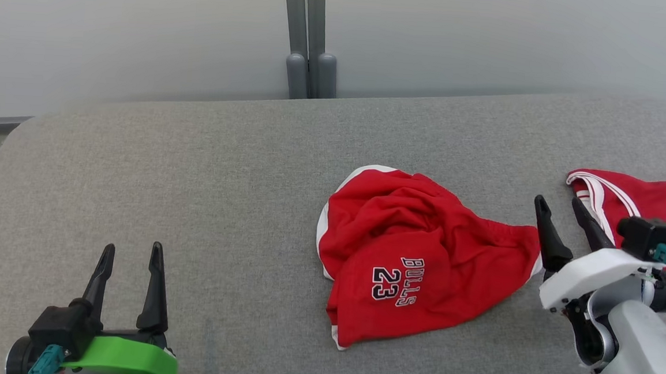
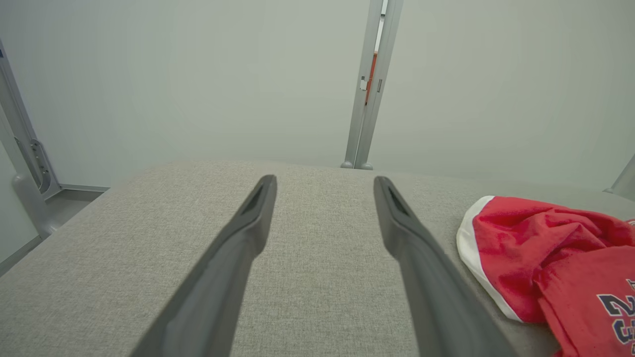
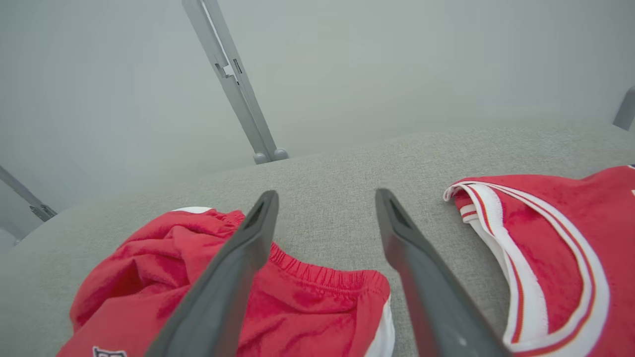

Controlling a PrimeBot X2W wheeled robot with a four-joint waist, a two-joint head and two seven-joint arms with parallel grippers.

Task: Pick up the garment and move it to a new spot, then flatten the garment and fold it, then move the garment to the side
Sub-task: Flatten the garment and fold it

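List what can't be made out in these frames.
1. Jersey: head view, cut off by the right edge, partly behind the right gripper; lettering incomplete.
2. Shorts: crumpled; folds hide their leg openings.
3. Shorts' print: left wrist view, cut by the frame edge.

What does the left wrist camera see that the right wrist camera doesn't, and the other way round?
Left wrist view's own: the left gripper, open over bare grey cushion.

Right wrist view's own: the right gripper, open at the edge of the red shorts, by their elastic waistband, plus a red jersey with striped white trim.

Shared: the crumpled shorts, the cushion and the grey post at the wall.
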